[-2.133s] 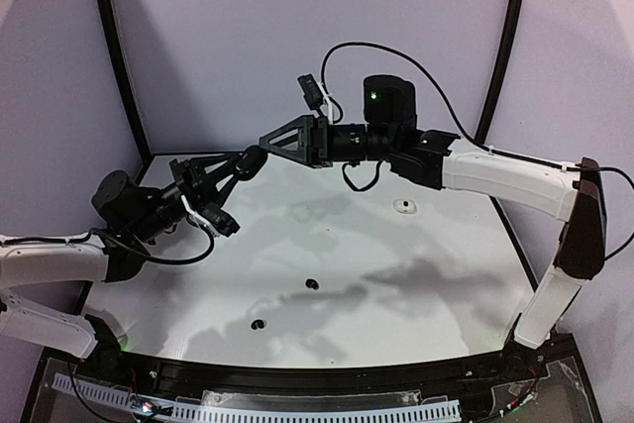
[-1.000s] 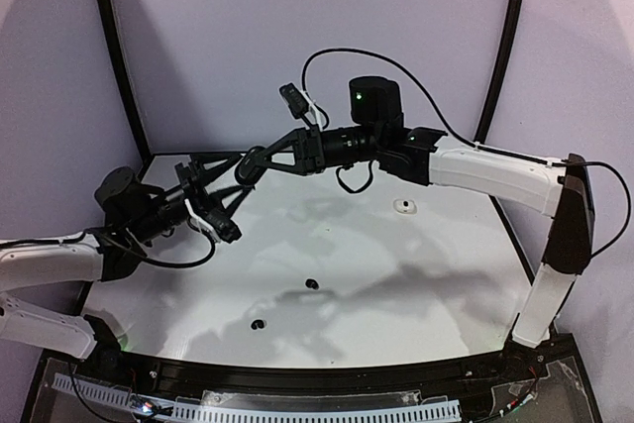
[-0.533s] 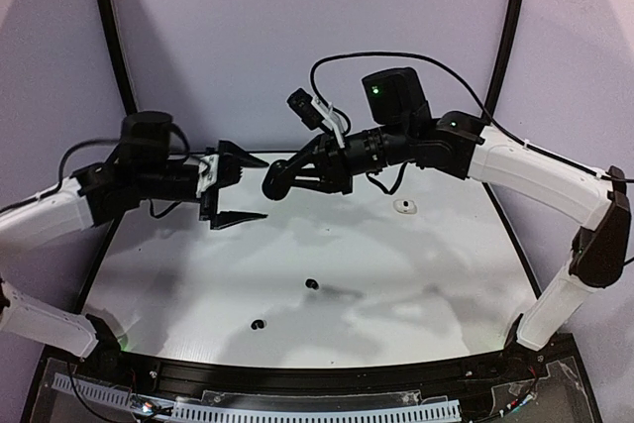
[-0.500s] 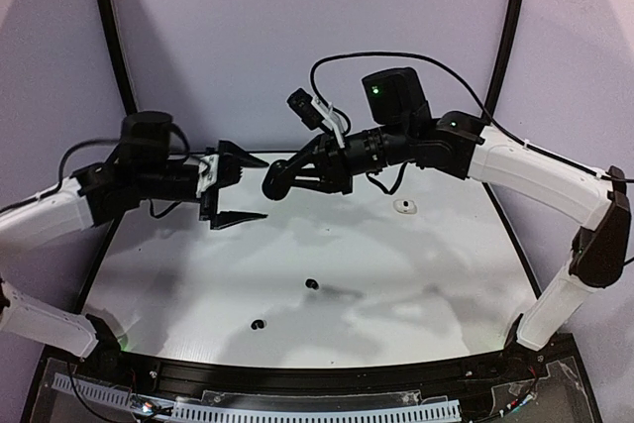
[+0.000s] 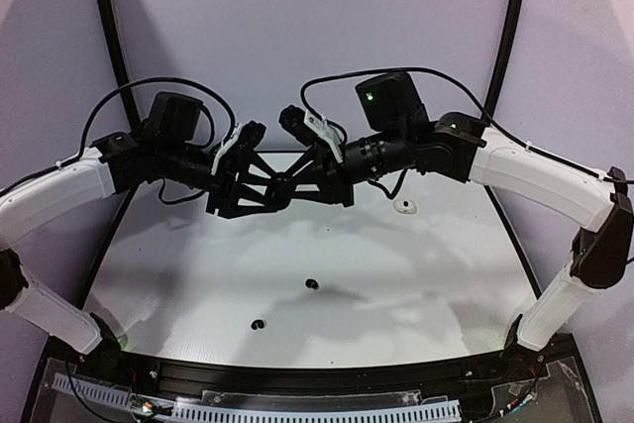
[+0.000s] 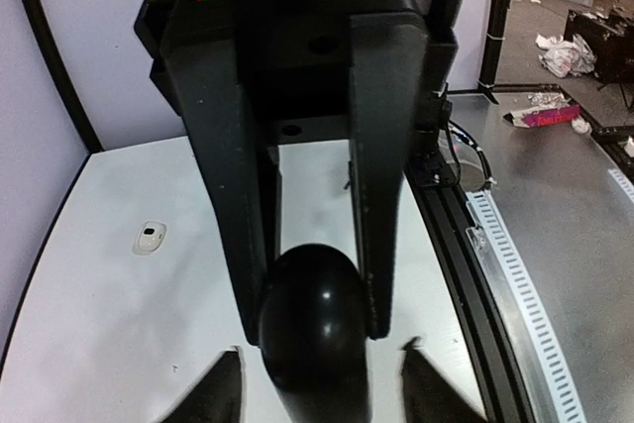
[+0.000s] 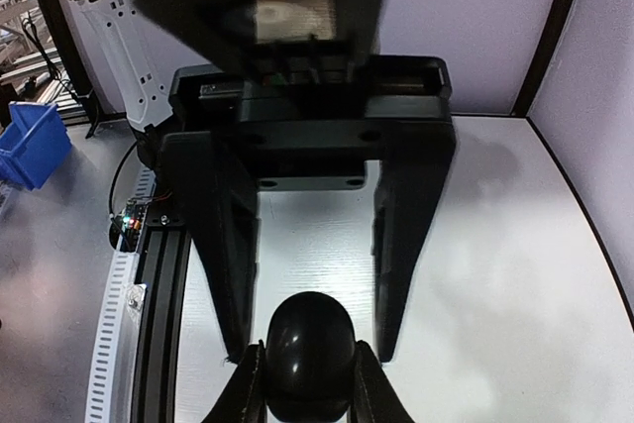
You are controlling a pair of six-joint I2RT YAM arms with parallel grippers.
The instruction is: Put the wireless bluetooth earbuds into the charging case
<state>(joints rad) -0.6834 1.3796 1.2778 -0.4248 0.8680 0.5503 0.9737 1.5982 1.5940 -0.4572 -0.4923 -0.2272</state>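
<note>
A black egg-shaped charging case (image 5: 281,184) hangs above the back of the table, where the two arms meet nose to nose. My right gripper (image 7: 309,385) is shut on the case (image 7: 309,349), one finger pressed on each side. My left gripper (image 6: 322,388) faces it, open, its fingertips (image 6: 224,388) straddling the case (image 6: 313,319) with a narrow gap on either side. Two black earbuds (image 5: 311,284) (image 5: 259,324) lie on the white table (image 5: 178,274), below and in front of the grippers. The case looks closed.
A small white rounded object with a dark spot (image 5: 402,206) (image 6: 149,237) lies on the table at the back right; earbud or case, I cannot tell. Black frame rails (image 5: 114,56) rise at both back corners. A black rail (image 5: 317,375) lines the near edge.
My left arm has risen and swung right to meet the right gripper, and its wide-open jaws have narrowed around the case. The right gripper has kept its hold on the case.
</note>
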